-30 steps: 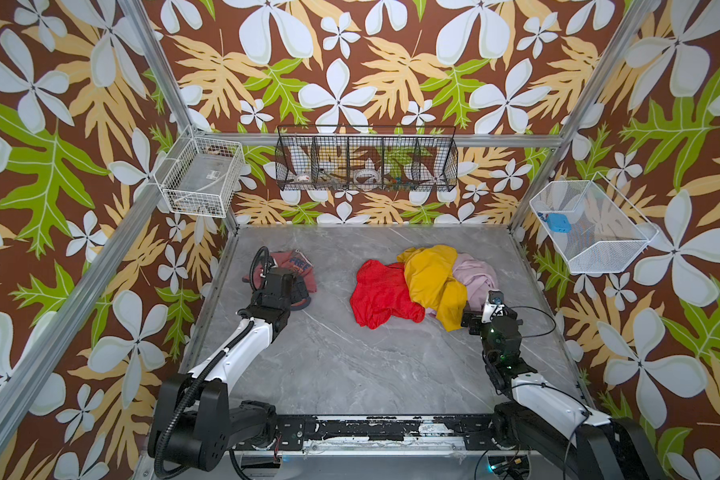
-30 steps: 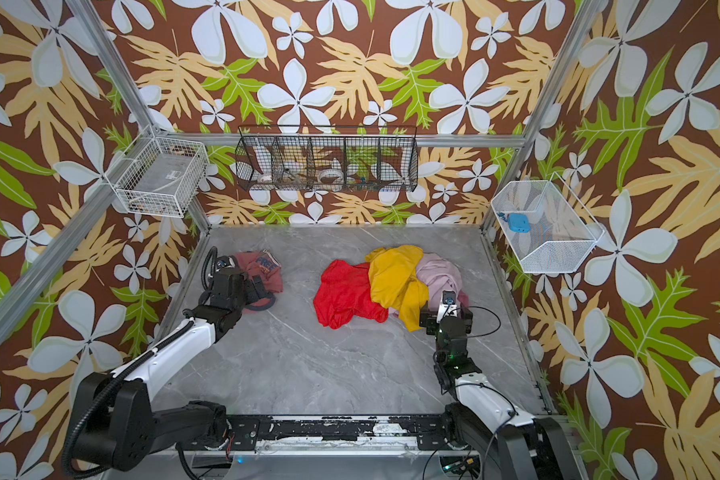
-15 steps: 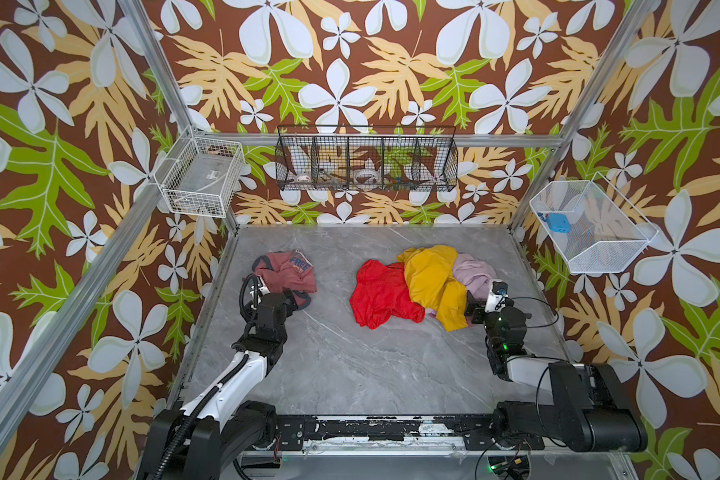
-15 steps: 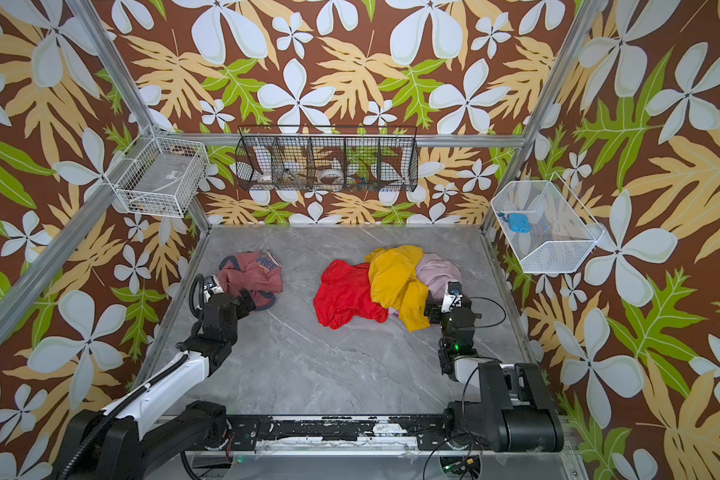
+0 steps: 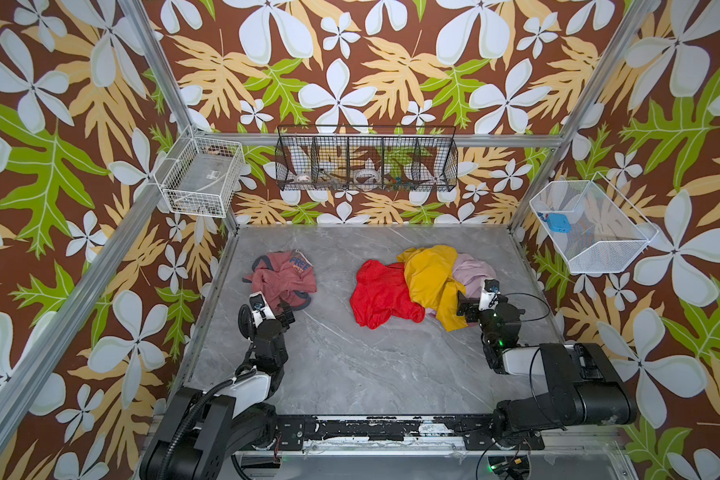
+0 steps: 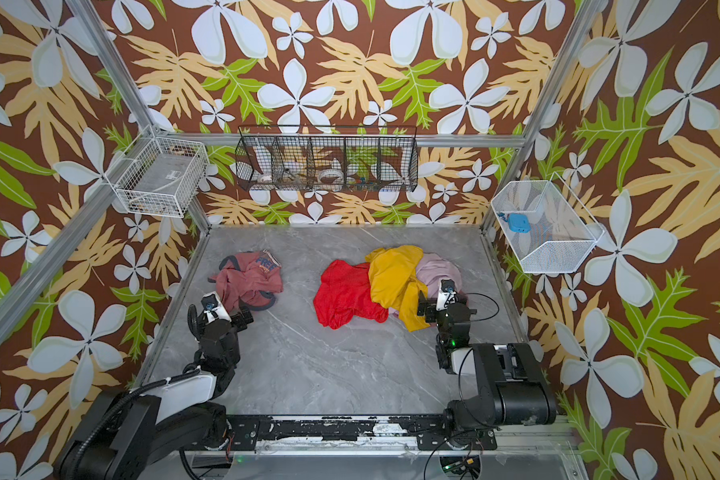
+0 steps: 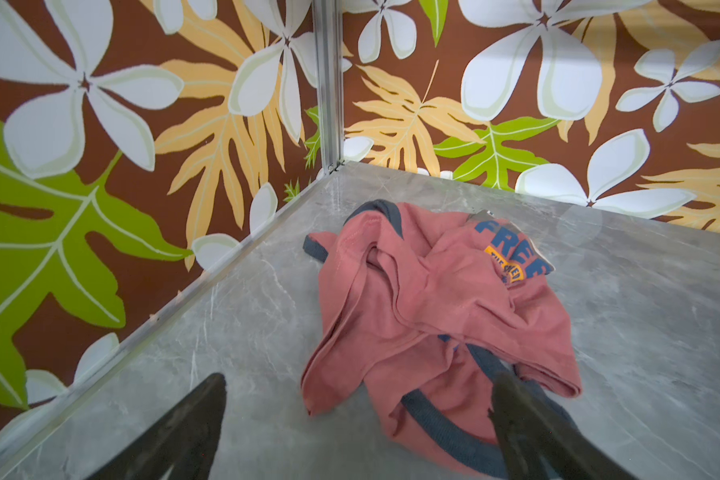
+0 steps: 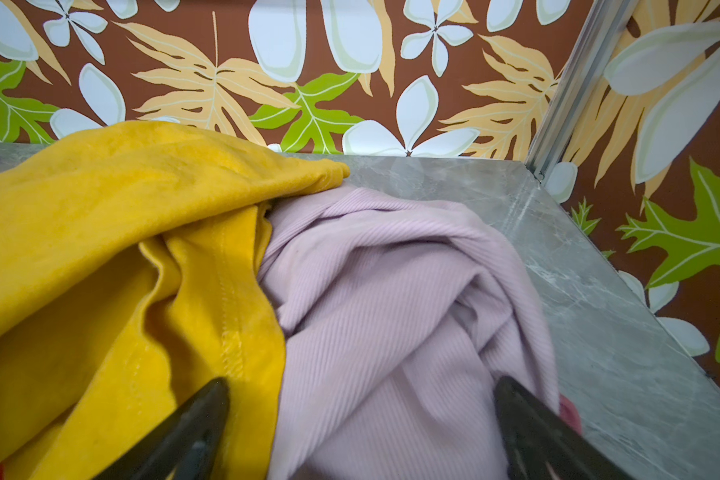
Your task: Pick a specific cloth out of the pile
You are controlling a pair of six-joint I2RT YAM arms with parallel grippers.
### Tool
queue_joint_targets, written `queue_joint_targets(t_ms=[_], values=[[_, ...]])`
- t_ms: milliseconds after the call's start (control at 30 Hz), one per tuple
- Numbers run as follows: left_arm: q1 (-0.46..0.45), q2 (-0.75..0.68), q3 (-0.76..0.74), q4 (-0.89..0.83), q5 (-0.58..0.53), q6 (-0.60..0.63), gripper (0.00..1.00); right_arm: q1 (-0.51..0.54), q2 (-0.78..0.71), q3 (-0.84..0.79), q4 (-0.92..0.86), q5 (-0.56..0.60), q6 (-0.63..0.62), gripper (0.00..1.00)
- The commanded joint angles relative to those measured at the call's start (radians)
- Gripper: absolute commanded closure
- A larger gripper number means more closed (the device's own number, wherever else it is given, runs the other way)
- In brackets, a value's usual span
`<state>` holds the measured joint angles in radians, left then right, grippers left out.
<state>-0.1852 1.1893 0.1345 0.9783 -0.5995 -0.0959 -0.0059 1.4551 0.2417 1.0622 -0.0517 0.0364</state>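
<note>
One soft, light rose T-shirt [image 5: 283,278] lies crumpled near the tabletop's [image 5: 350,374] far left corner, well apart from the pile [image 5: 425,282]; probably best pinched at a raised fold or its grey trim [image 7: 433,432], the left pincer [image 7: 360,380] and right pincer [image 8: 361,384] both spread empty.

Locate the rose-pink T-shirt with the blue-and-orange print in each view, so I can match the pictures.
Top view: rose-pink T-shirt on the left of the table, apart from the pile.
Top view: T-shirt likewise left of the pile.
Left wrist: mid-picture, crumpled.
Right wrist: not in it.
Shared landmark: its blue print, at the far edge in both top views and the left wrist view.
</note>
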Motion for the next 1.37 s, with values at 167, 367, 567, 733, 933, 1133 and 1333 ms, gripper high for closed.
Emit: queue_joint_targets(t_ms=[167, 367, 567, 733, 933, 1133, 1333], values=[[0.069, 0.199, -0.044, 0.431, 0.18, 0.012, 0.0, 0.005, 0.006, 0.004, 0.028, 0.042, 0.003, 0.0], [0.067, 0.163, -0.005, 0.288, 0.173, -0.013, 0.0, 0.005, 0.005, 0.004, 0.028, 0.042, 0.002, 0.01], [0.067, 0.183, -0.002, 0.319, 0.172, 0.0, 0.0, 0.005, 0.007, 0.004, 0.027, 0.042, 0.003, 0.0], [0.067, 0.183, 0.001, 0.312, 0.175, 0.002, 0.0, 0.006, 0.007, 0.004, 0.027, 0.042, 0.003, 0.01], [0.067, 0.184, 0.0, 0.312, 0.175, 0.002, 0.0, 0.005, 0.005, 0.004, 0.028, 0.043, 0.003, 0.0], [0.068, 0.184, 0.002, 0.312, 0.175, 0.002, 0.0, 0.006, 0.005, 0.004, 0.028, 0.042, 0.002, 0.0], [0.067, 0.184, 0.001, 0.312, 0.175, 0.002, 0.0, 0.005, 0.007, 0.004, 0.027, 0.043, 0.002, 0.0]])
